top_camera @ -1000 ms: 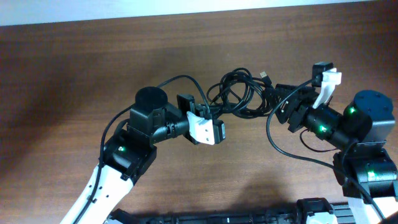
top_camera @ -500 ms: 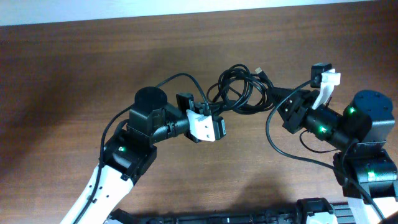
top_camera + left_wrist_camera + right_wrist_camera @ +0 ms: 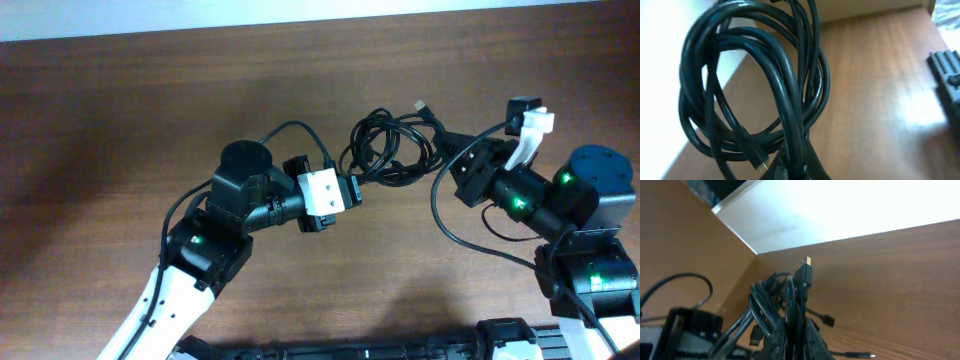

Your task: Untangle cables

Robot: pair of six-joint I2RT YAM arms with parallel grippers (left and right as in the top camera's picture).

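The cables (image 3: 390, 152) are one knotted bundle of thin black cords, held off the wooden table (image 3: 150, 110) between both arms. My left gripper (image 3: 352, 183) is shut on strands at the bundle's left side. In the left wrist view the loops (image 3: 760, 90) rise from its fingertips (image 3: 796, 170). My right gripper (image 3: 450, 158) is shut on strands at the bundle's right side. In the right wrist view the cords (image 3: 785, 305) run up from its fingertips (image 3: 796, 345). One plug end (image 3: 806, 272) sticks up, and another plug (image 3: 421, 105) shows at the bundle's top.
A loose plug (image 3: 827, 320) and a thin connector (image 3: 860, 355) hang from the bundle by the right gripper. The thicker arm wires (image 3: 470, 240) loop by the right arm. The table's far edge (image 3: 320, 25) runs along the top.
The left wrist has turned, showing its white housing from another side. The bundle has shifted slightly right and up. The left gripper stays shut on it, and the right gripper has closed on it.
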